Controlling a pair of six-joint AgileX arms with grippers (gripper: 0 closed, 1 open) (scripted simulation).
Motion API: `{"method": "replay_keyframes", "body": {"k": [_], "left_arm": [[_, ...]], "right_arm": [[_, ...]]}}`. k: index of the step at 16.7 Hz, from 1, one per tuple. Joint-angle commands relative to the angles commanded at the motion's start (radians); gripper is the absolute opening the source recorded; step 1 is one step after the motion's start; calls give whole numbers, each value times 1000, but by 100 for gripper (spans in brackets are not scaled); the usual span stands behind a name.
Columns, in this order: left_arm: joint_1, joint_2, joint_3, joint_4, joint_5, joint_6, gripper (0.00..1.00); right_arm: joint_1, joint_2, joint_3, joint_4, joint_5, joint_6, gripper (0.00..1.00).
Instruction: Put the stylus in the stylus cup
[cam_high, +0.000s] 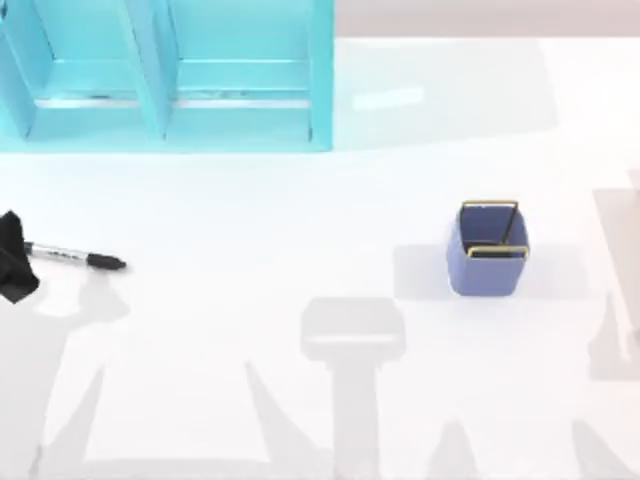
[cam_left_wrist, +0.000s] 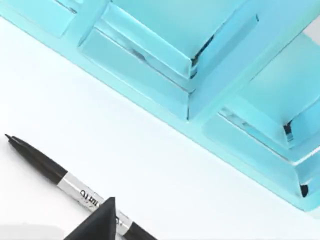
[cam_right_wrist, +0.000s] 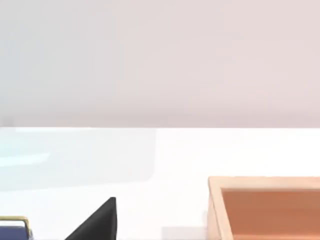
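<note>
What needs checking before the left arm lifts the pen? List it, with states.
1. Pen lies flat on the table, at its left side: ok.
2. Left gripper at the pen's end; a finger crosses the barrel: ok.
3. Grip closed on the pen: cannot tell.
4. Blue cup upright at the right, mouth open: ok.
5. Table between pen and cup bare; the turquoise shelf stands behind: ok.
6. Right gripper near the cup, beside a wooden box; clear of the drop point: cannot tell.
</note>
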Motion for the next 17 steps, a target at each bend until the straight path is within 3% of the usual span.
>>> {"method": "replay_keyframes", "body": {"k": [5, 9, 13, 17], "left_arm": [[46, 484, 67, 166, 105, -387, 100], [77, 751, 117, 278, 165, -609, 100], [94, 871, 149, 341, 192, -720, 100], [95, 877, 151, 345, 193, -726, 100]], "right_arm": [[0, 0, 0, 0, 0, 0, 100], [0, 0, 0, 0, 0, 0, 100], [0, 0, 0, 0, 0, 0, 100], [0, 0, 0, 0, 0, 0, 100]]}}
